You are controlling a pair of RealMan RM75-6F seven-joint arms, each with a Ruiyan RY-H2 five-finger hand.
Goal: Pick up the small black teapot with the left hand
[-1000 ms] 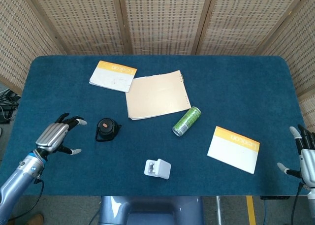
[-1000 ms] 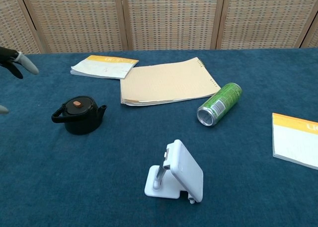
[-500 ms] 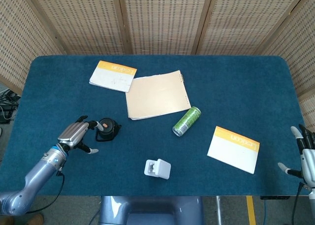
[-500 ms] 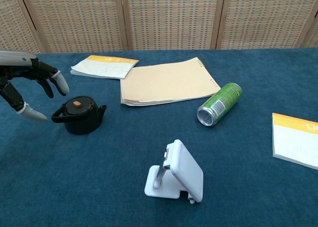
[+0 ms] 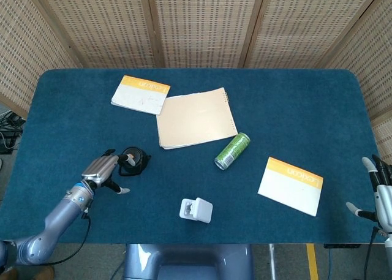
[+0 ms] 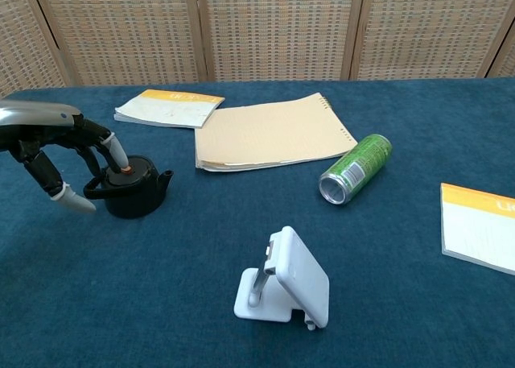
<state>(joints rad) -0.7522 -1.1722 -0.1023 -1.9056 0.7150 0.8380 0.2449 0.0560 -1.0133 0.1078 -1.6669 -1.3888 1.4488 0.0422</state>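
Note:
The small black teapot [image 5: 133, 160] [image 6: 135, 188] with an orange knob on its lid stands upright on the blue table at the left, spout pointing right. My left hand [image 5: 105, 170] [image 6: 64, 155] is right beside its handle side, fingers spread and arched over the handle, fingertips close to the lid. Whether they touch the pot is unclear; nothing is held. My right hand [image 5: 380, 191] shows only at the far right table edge in the head view, fingers apart and holding nothing.
A tan notebook [image 5: 195, 117] lies mid-table, a white-and-orange booklet [image 5: 140, 94] behind the teapot, another booklet [image 5: 291, 185] at the right. A green can [image 5: 232, 151] lies on its side. A white phone stand [image 6: 284, 283] sits near the front edge.
My left hand has moved right across the table from the left edge up to the teapot's handle, fingers now over it. The teapot and the right hand have not moved.

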